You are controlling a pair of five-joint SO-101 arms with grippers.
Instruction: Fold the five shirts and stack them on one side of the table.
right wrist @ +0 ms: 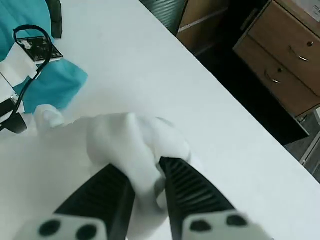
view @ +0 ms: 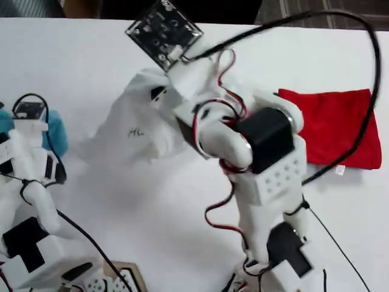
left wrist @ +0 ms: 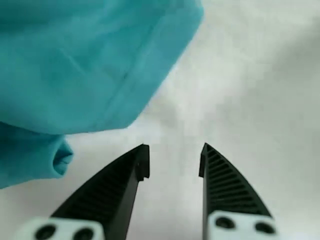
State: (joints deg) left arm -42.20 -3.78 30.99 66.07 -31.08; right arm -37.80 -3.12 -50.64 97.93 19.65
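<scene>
White table runs to its edge, wooden drawers beyond. Right gripper pinches the bunched white shirt mid-table. Left gripper gapes empty beside the teal shirt. Red shirt lies flat by the right arm.

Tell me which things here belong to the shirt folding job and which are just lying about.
Job: white shirt, red shirt, teal shirt, right gripper, left gripper, table.
Lying about: wooden drawers beyond the table.
</scene>
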